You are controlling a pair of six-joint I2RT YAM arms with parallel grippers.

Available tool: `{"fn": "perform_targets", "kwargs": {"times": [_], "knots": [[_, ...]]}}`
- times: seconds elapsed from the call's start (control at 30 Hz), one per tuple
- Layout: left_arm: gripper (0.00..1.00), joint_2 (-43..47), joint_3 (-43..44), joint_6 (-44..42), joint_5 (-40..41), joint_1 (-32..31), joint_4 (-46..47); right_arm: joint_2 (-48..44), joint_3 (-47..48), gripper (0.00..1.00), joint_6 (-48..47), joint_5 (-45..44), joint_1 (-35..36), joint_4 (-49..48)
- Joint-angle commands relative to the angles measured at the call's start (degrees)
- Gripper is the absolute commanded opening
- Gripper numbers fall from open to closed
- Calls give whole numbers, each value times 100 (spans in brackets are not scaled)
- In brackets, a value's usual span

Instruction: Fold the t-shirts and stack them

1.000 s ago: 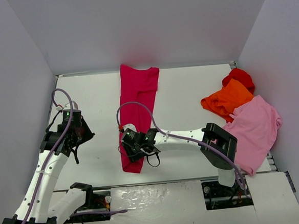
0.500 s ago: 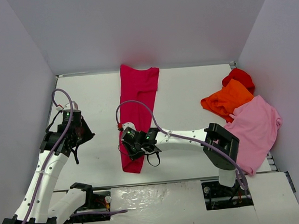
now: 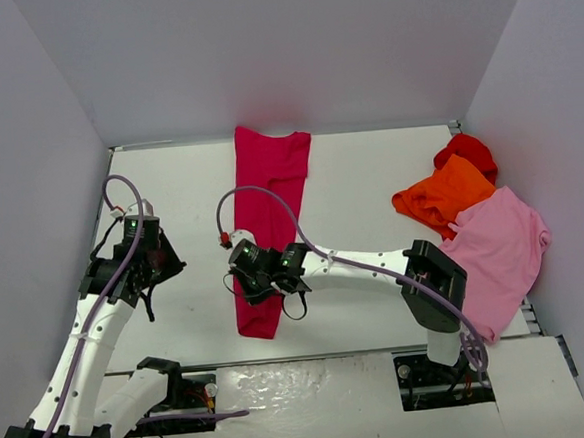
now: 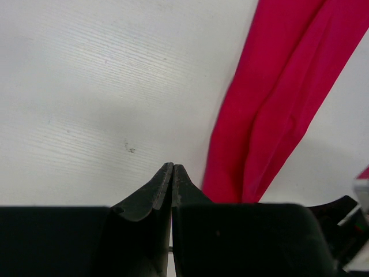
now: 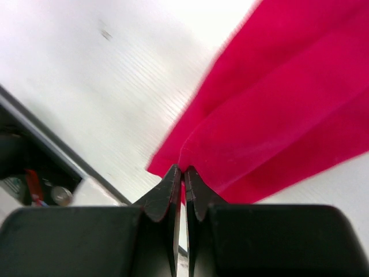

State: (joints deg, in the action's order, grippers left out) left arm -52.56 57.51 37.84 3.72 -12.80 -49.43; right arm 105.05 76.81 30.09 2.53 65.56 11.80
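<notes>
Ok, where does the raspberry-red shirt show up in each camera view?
Top external: the raspberry-red shirt is a long strip left of centre, running from the table's far edge toward the arms.
Left wrist: the raspberry-red shirt fills the upper right, slanting down beside the left pincer.
Right wrist: the raspberry-red shirt fills the upper right, its fold meeting the right pincer.
Shared landmark: the white table alongside the shirt.

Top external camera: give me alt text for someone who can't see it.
A raspberry-red t-shirt, folded into a long strip, lies down the middle of the table with the right gripper over its near end. The left gripper hangs off to the left; an orange shirt, a pale pink shirt and a bright red shirt are heaped at the right.
</notes>
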Motion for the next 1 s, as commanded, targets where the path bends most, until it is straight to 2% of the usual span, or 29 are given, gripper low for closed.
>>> {"fn": "perform_targets", "kwargs": {"times": [0.0, 0.67, 0.83, 0.97], "knots": [[0, 40, 71, 18, -67, -3, 165, -31, 820, 0, -234, 111, -44, -178], [0, 160, 43, -97, 152, -3, -15, 1850, 3655, 0, -363, 443, -144, -187], [0, 241, 72, -119, 256, 5, -88, 1934, 3966, 0, -358, 472, -335, -183], [0, 233, 104, -126, 235, 5, -79, 1468, 3273, 0, -381, 283, -401, -191]]}}
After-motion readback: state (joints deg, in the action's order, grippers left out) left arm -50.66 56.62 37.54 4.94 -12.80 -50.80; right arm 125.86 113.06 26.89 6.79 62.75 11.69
